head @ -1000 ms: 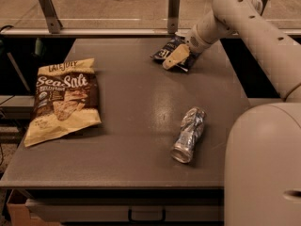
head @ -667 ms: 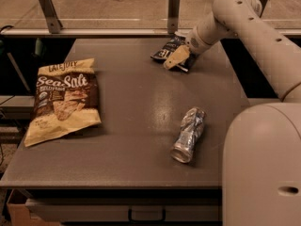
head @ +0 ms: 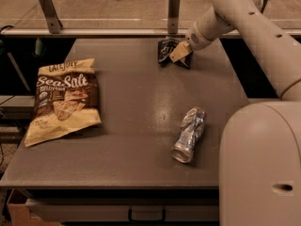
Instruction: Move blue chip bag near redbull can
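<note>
The gripper (head: 180,52) at the far side of the table (head: 127,102) is pinching the blue chip bag (head: 165,50) and has just tipped it up a little, so the bag is caught but still far from the redbull can (head: 189,134) lying near the front.

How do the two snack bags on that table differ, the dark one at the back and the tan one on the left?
The blue chip bag is small and dark navy; the Sea Salt bag is much larger, tan and brown. The blue chip bag sits at the far side of the table with the robot's tool right against it; the Sea Salt bag lies flat near the left edge, with nothing touching it. Both are printed snack bags.
</note>
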Controlling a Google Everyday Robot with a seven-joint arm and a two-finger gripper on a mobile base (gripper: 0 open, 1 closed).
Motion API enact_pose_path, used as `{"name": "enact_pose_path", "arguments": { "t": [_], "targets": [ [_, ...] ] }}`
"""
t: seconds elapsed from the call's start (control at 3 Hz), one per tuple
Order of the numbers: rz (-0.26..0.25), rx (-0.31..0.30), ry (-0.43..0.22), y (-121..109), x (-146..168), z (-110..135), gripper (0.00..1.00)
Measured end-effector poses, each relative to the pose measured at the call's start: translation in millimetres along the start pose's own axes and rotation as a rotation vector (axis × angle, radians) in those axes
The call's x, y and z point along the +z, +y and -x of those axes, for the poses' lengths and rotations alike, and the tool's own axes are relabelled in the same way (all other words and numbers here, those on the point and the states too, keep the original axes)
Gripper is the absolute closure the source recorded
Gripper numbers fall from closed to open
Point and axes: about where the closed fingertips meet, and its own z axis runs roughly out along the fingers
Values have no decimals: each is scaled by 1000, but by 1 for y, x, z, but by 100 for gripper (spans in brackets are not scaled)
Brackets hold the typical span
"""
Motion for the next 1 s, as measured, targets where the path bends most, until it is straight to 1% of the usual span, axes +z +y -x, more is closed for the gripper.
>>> {"name": "enact_pose_path", "arguments": {
  "t": [0.33,0.67,1.0],
  "targets": [
    [0,0,0,0,-2,1,100],
    [31,-84,-9,20,-23,-1,100],
    [90,-256,-29,66,-85,-13,100]
  ]
}}
